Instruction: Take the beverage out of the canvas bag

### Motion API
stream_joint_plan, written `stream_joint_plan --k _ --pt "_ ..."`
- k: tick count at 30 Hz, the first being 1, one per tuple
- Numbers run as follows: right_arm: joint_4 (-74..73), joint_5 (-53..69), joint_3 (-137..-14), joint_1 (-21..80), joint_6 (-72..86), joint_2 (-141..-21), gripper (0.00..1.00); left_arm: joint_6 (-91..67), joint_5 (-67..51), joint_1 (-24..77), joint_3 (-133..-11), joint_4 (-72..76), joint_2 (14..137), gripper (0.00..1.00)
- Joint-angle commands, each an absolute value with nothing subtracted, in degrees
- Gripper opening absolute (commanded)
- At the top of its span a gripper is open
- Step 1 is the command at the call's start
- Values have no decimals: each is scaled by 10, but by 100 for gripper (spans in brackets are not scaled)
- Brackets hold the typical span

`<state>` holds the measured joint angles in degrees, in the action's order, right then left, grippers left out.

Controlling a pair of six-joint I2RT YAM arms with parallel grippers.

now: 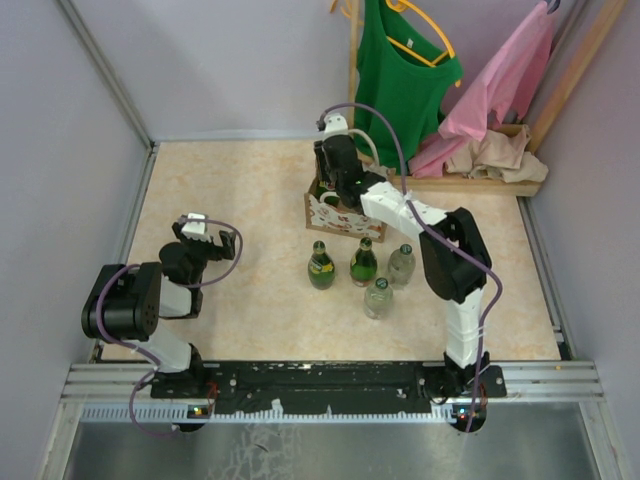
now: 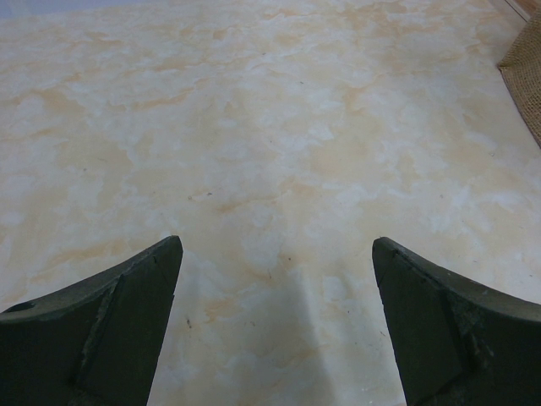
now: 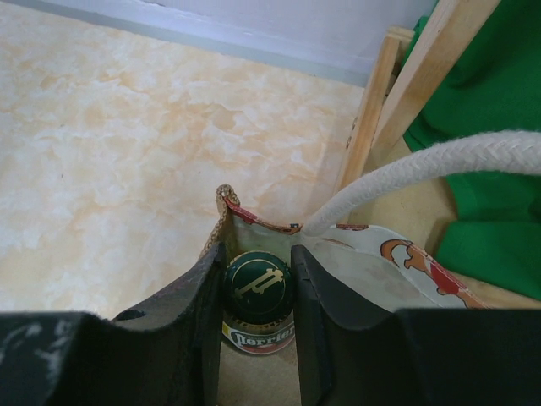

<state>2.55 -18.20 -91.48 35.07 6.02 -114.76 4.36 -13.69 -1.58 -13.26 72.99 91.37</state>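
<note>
Beverage bottle [image 3: 259, 289] stands upright inside the canvas bag [image 3: 221, 222], at the bag's left end, with only its dark green cap and the top of a red-and-cream label showing. The cap bears a pale slanted emblem. Only the right wrist view shows this: the right gripper [image 3: 257, 258] has its two dark fingers [image 3: 201, 315] pressed against either side of the cap, clamped on the beverage bottle. That same view shows the bag's coarse tan weave at the rim, a cream lining printed with red and orange shapes, and a thick white rope handle [image 3: 423, 169] arching over the opening.

From above, the bottle is hidden; the right gripper [image 1: 338, 196] reaches down into the canvas bag [image 1: 330, 215], whose white patterned front faces the arms. The bag sits at the far side of the table [image 1: 240, 190], just beside the wooden rack base [image 1: 470, 182] that carries a green shirt [image 1: 405, 85] and a pink garment [image 1: 500, 90]. Four bottles [image 1: 363, 263] stand on the table near the bag's front, two green and two clear.

The left gripper [image 1: 208, 238] hangs well apart from the bag; its wrist view shows the left gripper [image 2: 275, 326] with fingers spread wide over bare marbled tabletop [image 2: 254, 127], holding nothing.
</note>
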Motion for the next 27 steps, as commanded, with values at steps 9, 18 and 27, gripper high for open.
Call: stream_joint_plan --k 9,18,27 --pt "79 -174 -1016 338 1 -1131 0 47 -137 -12 -139 735 914 100" --pt "110 -143 -1029 339 -38 -1046 0 46 -137 -12 -139 735 914 100" --pt "135 -156 -942 405 -113 -899 0 46 -137 -12 -139 735 914 100"
